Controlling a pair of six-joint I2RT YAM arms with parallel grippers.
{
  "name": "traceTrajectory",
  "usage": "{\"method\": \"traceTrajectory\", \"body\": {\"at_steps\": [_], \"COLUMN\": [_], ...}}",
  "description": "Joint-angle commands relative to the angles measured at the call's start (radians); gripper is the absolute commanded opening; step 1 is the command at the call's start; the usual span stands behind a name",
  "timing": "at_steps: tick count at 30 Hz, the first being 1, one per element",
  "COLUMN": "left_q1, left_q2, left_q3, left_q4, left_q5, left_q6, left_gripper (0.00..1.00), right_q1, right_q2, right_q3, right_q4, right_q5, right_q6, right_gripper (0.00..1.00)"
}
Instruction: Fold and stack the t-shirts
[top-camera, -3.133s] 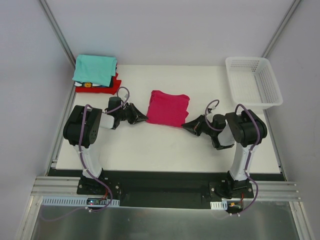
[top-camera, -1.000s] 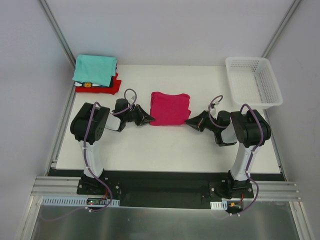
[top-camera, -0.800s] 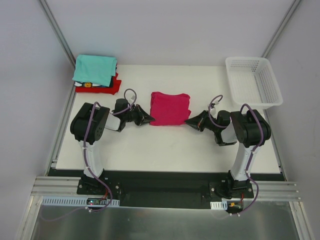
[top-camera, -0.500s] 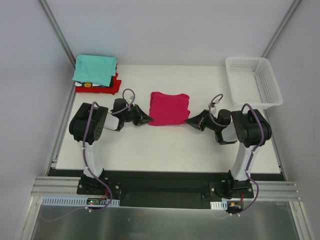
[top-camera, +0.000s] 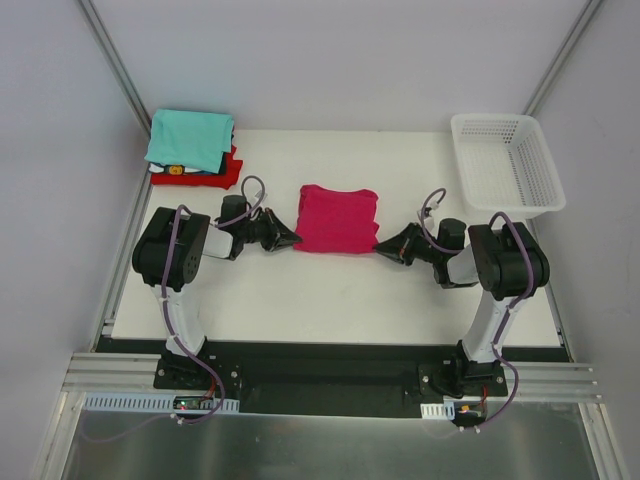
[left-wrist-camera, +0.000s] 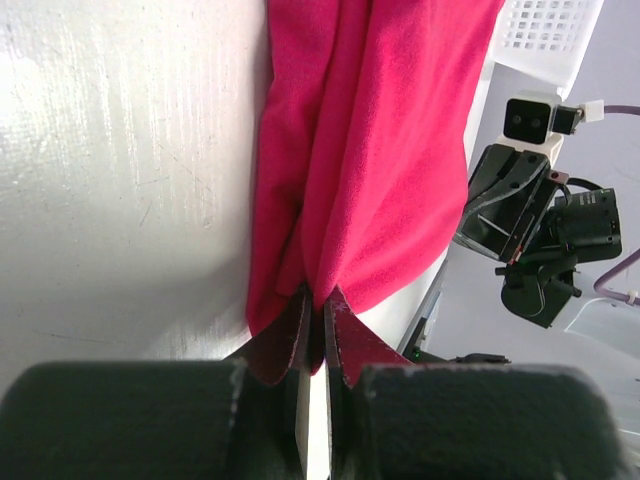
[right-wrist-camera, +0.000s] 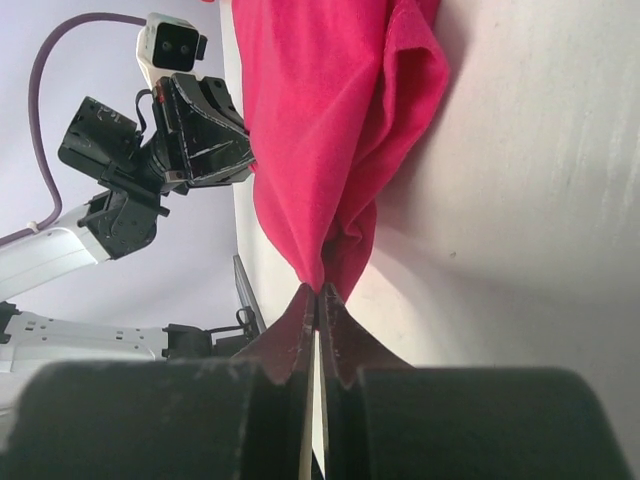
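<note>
Both arms have shifted slightly since the earliest view, and the magenta shirt (top-camera: 338, 218), then skewed, now lies squarer on the counter (top-camera: 330, 290). It sits folded into a compact rectangle at mid-counter, between the two arms. Its long axis runs left to right, roughly parallel to the near edge, and its fold creases run away from the arms. Which end holds the collar cannot be told.

Left pincer (left-wrist-camera: 317, 295) – fingers pressed together, pinching the shirt's near-left corner, where the cloth bunches into the tips.

Right pincer (right-wrist-camera: 318, 290) – likewise pressed together, nipping the near-right corner. The layers gather to a point between its fingers.

Both pincers lie low over the counter and point inward at each other across the shirt's near edge.

At the far-left corner, well apart from the magenta shirt, a teal shirt (top-camera: 190, 138) lies folded on top of a stack, with a red shirt (top-camera: 230, 170) showing beneath it. A white mesh basket (top-camera: 497, 117) stands at the far-right corner.
</note>
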Motion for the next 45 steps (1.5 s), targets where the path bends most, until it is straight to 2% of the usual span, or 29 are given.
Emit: {"method": "traceTrajectory", "body": {"at_steps": [1,5,9,11,12,15,16,18,20,22,23,25,29,30,34,37,45], "left_q1": [0.023,0.023,0.023,0.023,0.023,0.023,0.023,0.023,0.023,0.023,0.023,0.023,0.023,0.023,0.024,0.024,0.024], "left_q2": [-0.039,-0.037,-0.039,-0.045,-0.047,-0.065,-0.071,-0.079,-0.091,-0.108,-0.116,-0.137,-0.174,-0.183,-0.220,-0.251,-0.214], "left_q3": [0.012,0.017,0.018,0.018,0.017,0.015,0.015,0.017,0.017,0.020,0.023,0.026,0.039,0.065,0.115,0.139,0.277], "left_q4": [-0.020,-0.023,-0.023,-0.023,-0.023,-0.029,-0.043,-0.055,-0.079,-0.109,-0.151,-0.190,-0.299,-0.387,-0.574,-0.624,-0.624], "left_q5": [0.001,-0.001,0.004,0.004,0.004,0.004,0.006,0.007,0.007,0.006,0.006,0.006,0.001,0.000,-0.075,-0.119,-0.060], "left_q6": [0.052,0.050,0.049,0.050,0.053,0.058,0.061,0.067,0.069,0.072,0.073,0.086,0.119,0.153,0.230,0.241,0.170], "left_gripper": [0.00,0.00,0.02,0.12,0.18,0.37,0.49,0.58,0.73,0.79,0.90,0.98,0.99,0.99,0.99,0.99,0.99], "right_q1": [-0.021,-0.018,-0.001,0.011,0.014,0.022,0.023,0.025,0.025,0.025,0.025,0.025,0.025,0.023,0.026,0.039,0.089], "right_q2": [-0.027,-0.027,-0.019,-0.031,-0.037,-0.063,-0.074,-0.105,-0.128,-0.169,-0.186,-0.233,-0.293,-0.304,-0.346,-0.353,-0.245], "right_q3": [-0.005,-0.010,-0.002,0.003,0.009,0.032,0.039,0.047,0.044,0.035,0.027,0.016,0.016,0.016,0.035,0.082,0.251], "right_q4": [-0.009,-0.069,-0.091,-0.097,-0.117,-0.192,-0.212,-0.271,-0.295,-0.324,-0.339,-0.379,-0.468,-0.479,-0.514,-0.548,-0.562], "right_q5": [-0.029,-0.040,-0.057,-0.054,-0.052,-0.049,-0.046,-0.043,-0.040,-0.034,-0.031,-0.023,-0.022,-0.022,-0.023,-0.022,-0.037], "right_q6": [-0.051,-0.091,-0.097,-0.096,-0.100,-0.133,-0.140,-0.169,-0.174,-0.180,-0.186,-0.200,-0.225,-0.225,-0.217,-0.220,-0.194], "right_gripper": [0.01,0.01,0.09,0.14,0.22,0.27,0.29,0.30,0.30,0.30,0.30,0.30,0.30,0.30,0.31,0.31,0.31]}}
